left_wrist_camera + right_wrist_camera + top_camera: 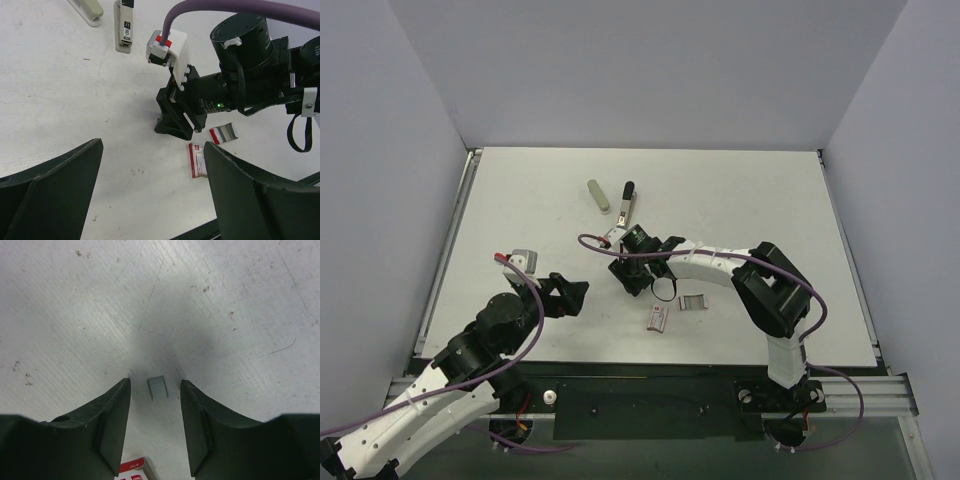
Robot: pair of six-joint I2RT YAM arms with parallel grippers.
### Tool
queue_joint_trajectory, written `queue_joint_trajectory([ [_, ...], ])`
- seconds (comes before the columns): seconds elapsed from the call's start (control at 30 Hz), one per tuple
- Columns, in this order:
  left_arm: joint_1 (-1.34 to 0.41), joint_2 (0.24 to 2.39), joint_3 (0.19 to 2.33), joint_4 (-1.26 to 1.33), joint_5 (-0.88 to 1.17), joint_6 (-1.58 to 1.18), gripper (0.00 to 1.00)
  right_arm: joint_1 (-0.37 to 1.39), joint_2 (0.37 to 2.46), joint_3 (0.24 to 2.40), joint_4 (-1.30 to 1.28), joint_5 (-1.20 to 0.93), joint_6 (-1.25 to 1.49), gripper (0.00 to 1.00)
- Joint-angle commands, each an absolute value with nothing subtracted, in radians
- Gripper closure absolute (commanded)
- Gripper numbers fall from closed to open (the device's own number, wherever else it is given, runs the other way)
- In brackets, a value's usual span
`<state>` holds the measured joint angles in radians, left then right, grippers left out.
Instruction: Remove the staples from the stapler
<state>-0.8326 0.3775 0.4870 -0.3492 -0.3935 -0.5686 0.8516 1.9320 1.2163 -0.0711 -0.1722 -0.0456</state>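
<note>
right gripper (155,390): half open, straddling staple strip (157,388), no contact
left gripper (568,294): wide open, empty
stapler (626,203): flat on table (770,200), 12 o'clock from right gripper
step: likely gathering unloaded staples
next: low, centred pinch

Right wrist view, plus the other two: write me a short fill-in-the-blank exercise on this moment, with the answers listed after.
1. A small grey staple strip lies ____ the fingers of the right gripper.
2. The left gripper is wide ____ and holds nothing.
3. The stapler lies on the table, its far end coloured ____.
Missing words: between; open; black.
</note>
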Motion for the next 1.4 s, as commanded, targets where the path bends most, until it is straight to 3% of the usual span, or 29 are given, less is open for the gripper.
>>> queue_joint_trajectory([
  [0.0, -0.836, 0.365, 0.517, -0.337, -0.408, -0.568, 0.07, 0.848, 1.95, 1.241, -0.078, -0.172, -0.037, 0.61],
  [0.13, -0.836, 0.362, 0.517, -0.342, -0.408, -0.568, 0.07, 0.848, 1.948, 1.235, -0.077, -0.169, -0.037, 0.67],
  [0.73, -0.836, 0.351, 0.528, -0.353, -0.407, -0.566, 0.07, 0.873, 1.927, 1.204, -0.086, -0.086, 0.0, 0.77],
  [1.03, -0.836, 0.344, 0.531, -0.362, -0.408, -0.566, 0.07, 0.897, 1.908, 1.19, -0.078, -0.032, 0.06, 0.9],
  [1.37, -0.836, 0.344, 0.535, -0.37, -0.407, -0.568, 0.07, 0.911, 1.745, 1.117, -0.066, 0.031, 0.159, 0.93],
])
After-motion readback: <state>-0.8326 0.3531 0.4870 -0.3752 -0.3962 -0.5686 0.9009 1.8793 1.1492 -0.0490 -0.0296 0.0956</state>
